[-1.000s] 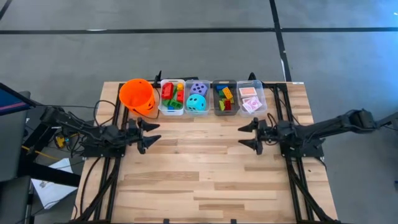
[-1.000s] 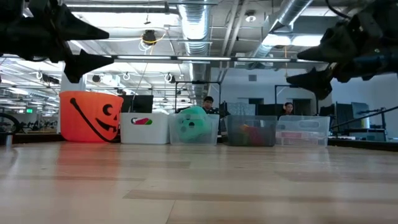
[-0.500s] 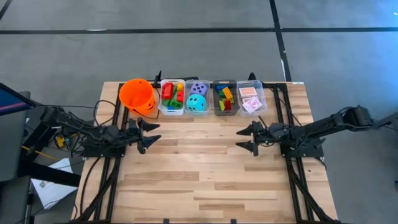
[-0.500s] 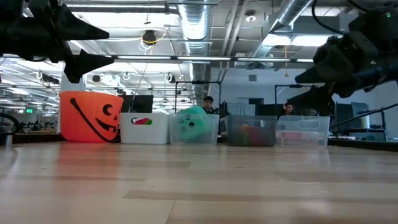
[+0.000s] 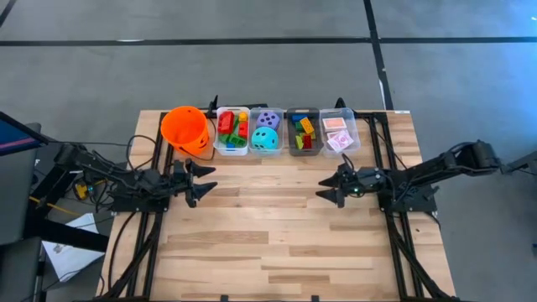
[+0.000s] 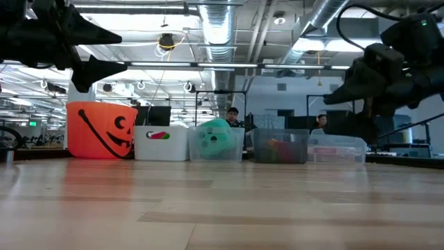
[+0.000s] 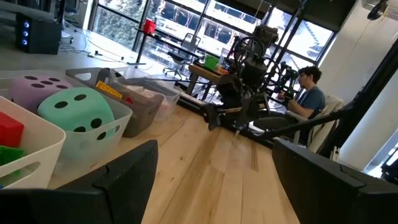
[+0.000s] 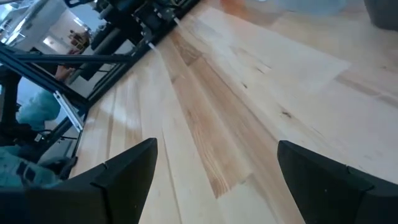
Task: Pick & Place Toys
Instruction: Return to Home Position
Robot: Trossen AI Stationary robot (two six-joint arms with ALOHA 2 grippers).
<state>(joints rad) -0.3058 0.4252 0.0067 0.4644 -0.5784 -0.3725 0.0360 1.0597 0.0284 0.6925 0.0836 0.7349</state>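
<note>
Since the bricks (image 5: pixel 232 132), the dice (image 5: pixel 265 139) and the cards (image 5: pixel 336 123) all lay in the bins (image 5: pixel 302 109) at the back of the desk (image 5: pixel 277 235), sorting looked done. The left pincer (image 5: pixel 204 179) and the right pincer (image 5: pixel 327 190) hung wide and empty above the desk; only parking the arms seemed left.

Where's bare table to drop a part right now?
Free: the near half of the table, and the middle strip between left gripper and right gripper. Crowded: far edge, bucket and four bins side by side.
</note>
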